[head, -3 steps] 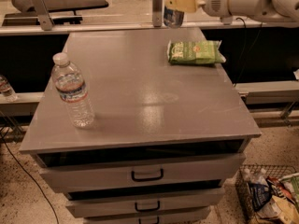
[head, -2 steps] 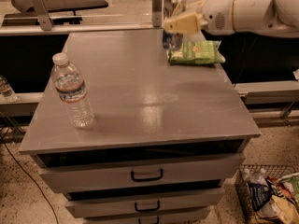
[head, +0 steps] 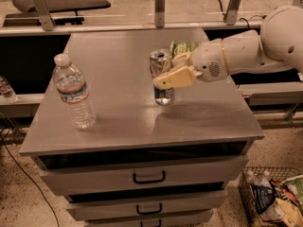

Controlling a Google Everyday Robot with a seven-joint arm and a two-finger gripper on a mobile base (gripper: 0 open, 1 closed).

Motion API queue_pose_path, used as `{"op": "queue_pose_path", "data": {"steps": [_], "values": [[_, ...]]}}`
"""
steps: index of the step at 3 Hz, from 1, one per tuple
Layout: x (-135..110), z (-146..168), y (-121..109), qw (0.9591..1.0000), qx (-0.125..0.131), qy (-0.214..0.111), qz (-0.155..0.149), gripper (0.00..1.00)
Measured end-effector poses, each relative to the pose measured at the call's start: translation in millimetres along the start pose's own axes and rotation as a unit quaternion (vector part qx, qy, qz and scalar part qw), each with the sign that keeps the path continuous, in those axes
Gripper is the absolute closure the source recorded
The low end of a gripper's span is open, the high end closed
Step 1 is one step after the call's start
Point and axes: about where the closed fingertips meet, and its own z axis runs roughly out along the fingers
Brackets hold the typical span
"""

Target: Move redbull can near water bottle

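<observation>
**Camera view: single entry**

- **Change:** The gripper (head: 165, 74), clamped around the redbull can (head: 160, 63), has come down from the upper right of the frame to its centre, off the far edge and over the middle of the cabinet top (head: 118, 51).
- **Can:** It is upright, and I cannot tell whether its base touches the surface.
- **Meaning:** Roughly half the trip looks covered. The water bottle (head: 73, 92) stands left of centre, well apart from the can.
- **Room:** Bare surface lies between the can and the bottle, with nothing in the path.
- **Edges:** The bottle sits near the left and front edges, so its right side looks the safer place to set down.
- **Other:**
  - A green snack bag (head: 184, 47) lies behind the arm.
  - A small bottle (head: 5, 89) sits at the left border, off the cabinet.
  - A wire basket (head: 246, 193) sits at lower right.
</observation>
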Motion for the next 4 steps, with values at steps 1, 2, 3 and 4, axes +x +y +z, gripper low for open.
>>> {"op": "queue_pose_path", "data": {"steps": [1, 2, 3, 4], "values": [[14, 28, 29, 0.999, -0.044, -0.004, -0.008, 1.0], [13, 60, 45, 0.9968, -0.071, -0.027, -0.027, 1.0], [3, 83, 53, 0.9945, -0.082, -0.05, -0.042, 1.0], [-15, 99, 52, 0.9918, -0.082, -0.075, -0.063, 1.0]]}}
